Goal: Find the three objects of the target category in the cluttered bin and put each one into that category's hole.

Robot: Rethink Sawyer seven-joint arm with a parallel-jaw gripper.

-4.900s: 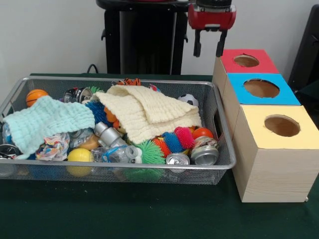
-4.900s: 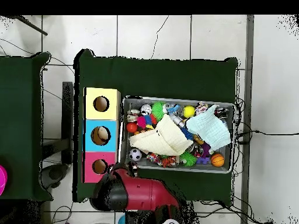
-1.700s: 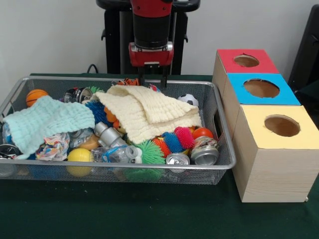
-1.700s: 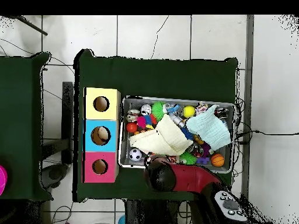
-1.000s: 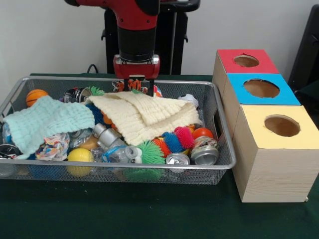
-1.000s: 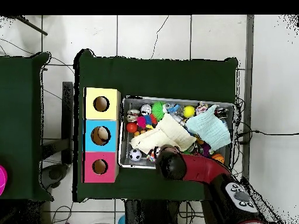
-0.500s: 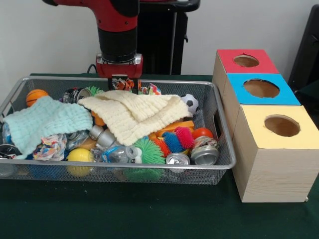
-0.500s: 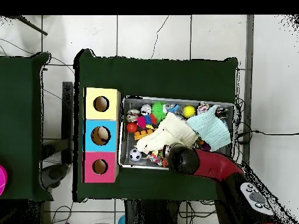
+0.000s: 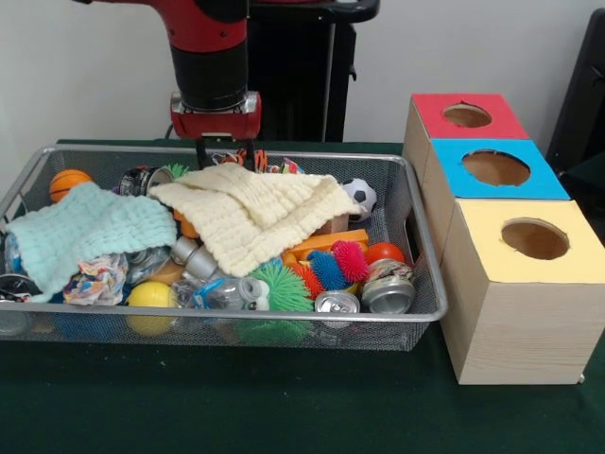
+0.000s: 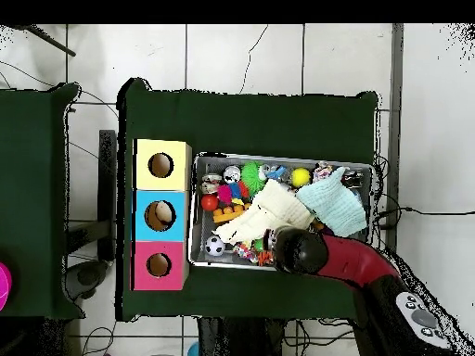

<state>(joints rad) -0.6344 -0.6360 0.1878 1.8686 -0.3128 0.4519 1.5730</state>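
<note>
The red and black arm's gripper [image 9: 216, 151] presses down at the far edge of the cream waffle-weave cloth [image 9: 250, 216] in the silver wire-mesh bin [image 9: 416, 236]; its fingers are open.

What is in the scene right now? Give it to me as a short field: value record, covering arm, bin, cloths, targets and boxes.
gripper: low at the bin's far side, at the cream cloth's top edge; open
bin: full of balls, cans and toys
cream cloth: draped over the middle toys
mint cloth: covers the left part in the front view
confetti film wads: two visible, one by the mint cloth's front edge, one behind the cream cloth
yellow box hole: open, nearest the camera
blue box: middle
red box: farthest
</note>
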